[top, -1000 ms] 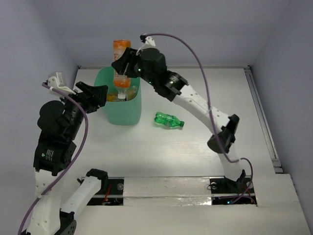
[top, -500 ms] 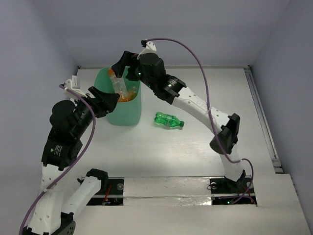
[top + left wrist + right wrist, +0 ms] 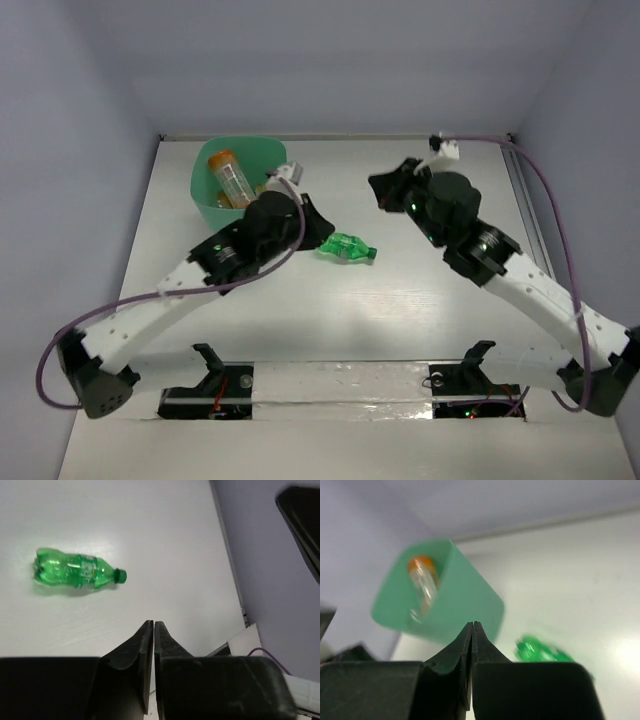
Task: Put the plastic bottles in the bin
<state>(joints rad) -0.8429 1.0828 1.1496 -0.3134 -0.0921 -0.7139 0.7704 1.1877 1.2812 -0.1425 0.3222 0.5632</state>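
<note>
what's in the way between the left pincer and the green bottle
Nothing visible. In the left wrist view only bare table lies between the shut left pincer and the green bottle, which lies on its side, apart from the fingers.

Mint-green bin (image 3: pixel 203 205), bright green bottle (image 3: pixel 345 246), orange bottle (image 3: pixel 232 178) inside it, white table (image 3: pixel 400 310).

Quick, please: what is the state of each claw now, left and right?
Left claw: shut, holding nothing; the green bottle lies apart from it.
Right claw: shut, holding nothing.
</note>
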